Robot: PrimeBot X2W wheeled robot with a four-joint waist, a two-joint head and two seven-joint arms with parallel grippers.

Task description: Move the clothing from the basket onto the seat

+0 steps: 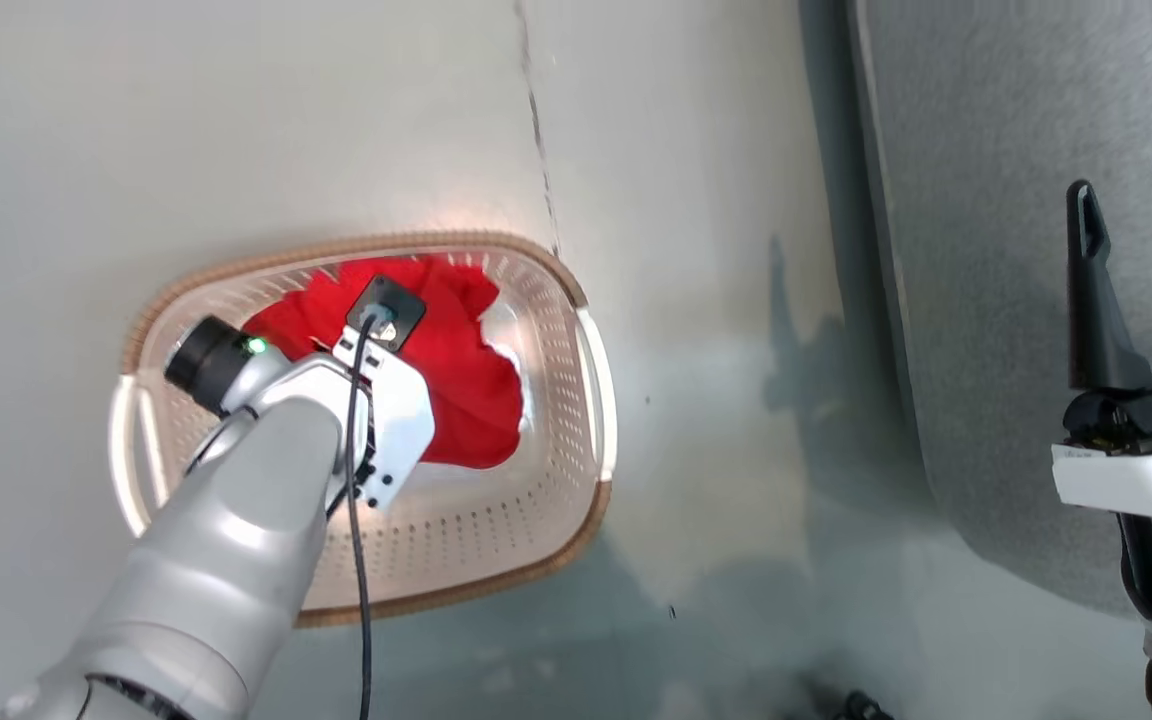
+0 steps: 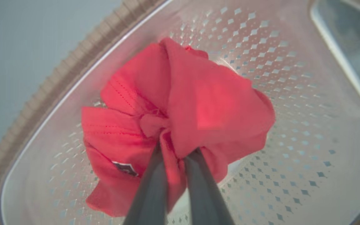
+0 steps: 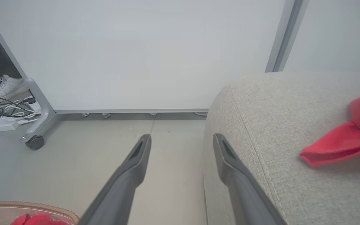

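The pale perforated basket (image 1: 556, 500) with a brown rim stands on the floor at centre left. A red clothing piece (image 1: 466, 370) lies bunched inside it. My left arm reaches down into the basket. In the left wrist view my left gripper (image 2: 175, 153) is shut on the red clothing (image 2: 198, 106), fabric pinched between both fingers inside the basket. My right gripper (image 1: 1141, 215) stands open at the right, over the edge of the grey seat (image 1: 1016, 250). In the right wrist view another red clothing piece (image 3: 348, 137) lies on the seat (image 3: 277, 125), right of my right gripper (image 3: 181, 140).
A white wheeled partition panel (image 3: 136, 53) stands behind the seat, its castor (image 3: 34, 142) at the left. Cables (image 3: 2, 109) and a white shoe (image 3: 5, 87) lie beyond its frame. Pale floor (image 1: 716, 400) separates basket and seat.
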